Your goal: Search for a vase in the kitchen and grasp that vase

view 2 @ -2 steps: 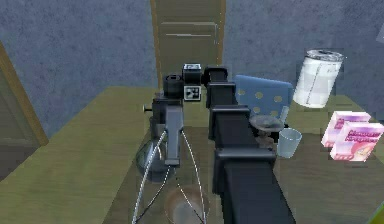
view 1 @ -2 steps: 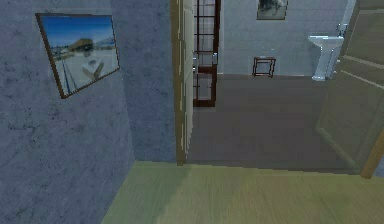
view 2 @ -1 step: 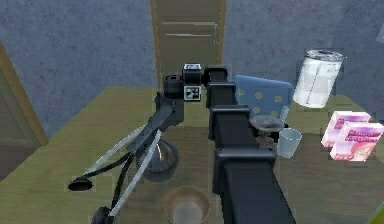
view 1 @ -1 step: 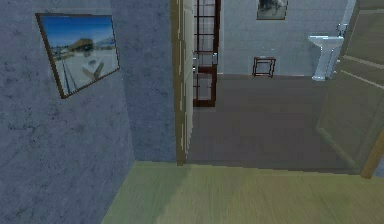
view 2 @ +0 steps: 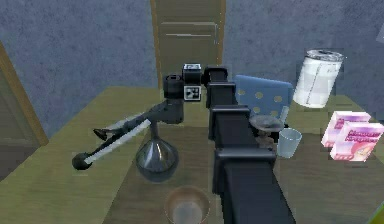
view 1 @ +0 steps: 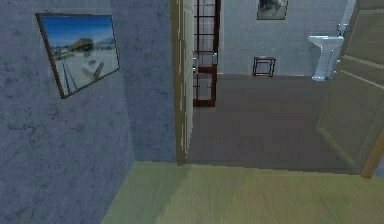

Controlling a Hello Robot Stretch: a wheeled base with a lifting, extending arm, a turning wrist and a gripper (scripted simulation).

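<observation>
End effector [view 2: 88,147] is seen over counter [view 2: 60,190], just left of grey flared vessel [view 2: 155,160], poss. the vase. Finger spread & hold cannot be told. Arm [view 2: 235,140] extended out over counter.

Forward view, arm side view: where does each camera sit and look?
Forward view: on the robot, looking ahead and slightly down at a picture and an open door.
Arm side view: on the robot's body, looking sideways at a table with a jar; arm and claw show.
Shared: blue wall, wooden door; whether the same, I cannot tell.
</observation>
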